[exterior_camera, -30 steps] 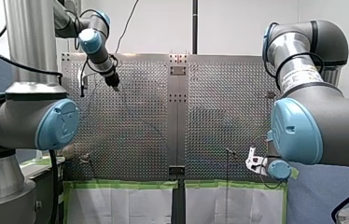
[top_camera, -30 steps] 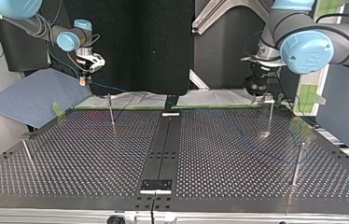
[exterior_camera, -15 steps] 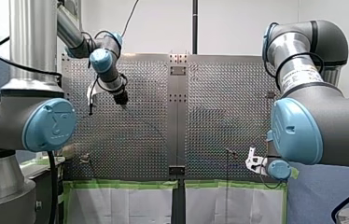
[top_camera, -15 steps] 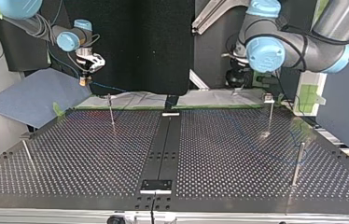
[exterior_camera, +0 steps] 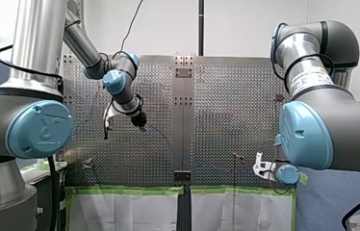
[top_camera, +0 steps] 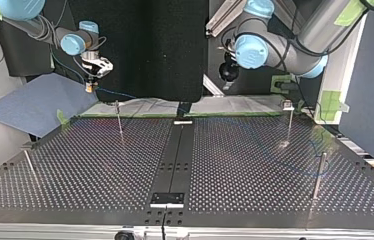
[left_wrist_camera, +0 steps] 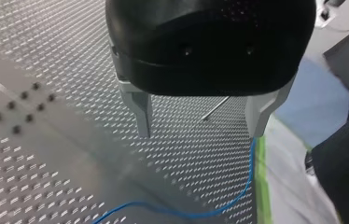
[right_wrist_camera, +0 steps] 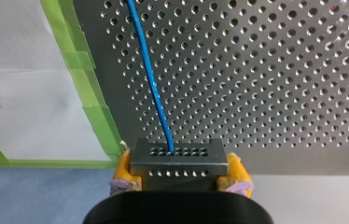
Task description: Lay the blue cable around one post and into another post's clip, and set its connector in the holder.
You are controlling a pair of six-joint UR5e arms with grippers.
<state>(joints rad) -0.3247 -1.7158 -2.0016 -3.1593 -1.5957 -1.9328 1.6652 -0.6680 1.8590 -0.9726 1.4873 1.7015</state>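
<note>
Robotics lab: perforated bench [top_camera: 100, 165] w/ green tape [exterior_camera: 120, 190], my left arm [exterior_camera: 38, 127] & my right arm [exterior_camera: 313, 130].

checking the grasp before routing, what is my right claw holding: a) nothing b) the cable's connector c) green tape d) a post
B: the right wrist view shows the right claw shut on the connector, with the cable running out of it.

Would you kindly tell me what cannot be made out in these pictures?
Top view: my left black gripper, lost against the dark backdrop.
Left wrist view: thin blue cable, cut off by the edge.
Top view: clips on the slim metal posts, too small.
</note>
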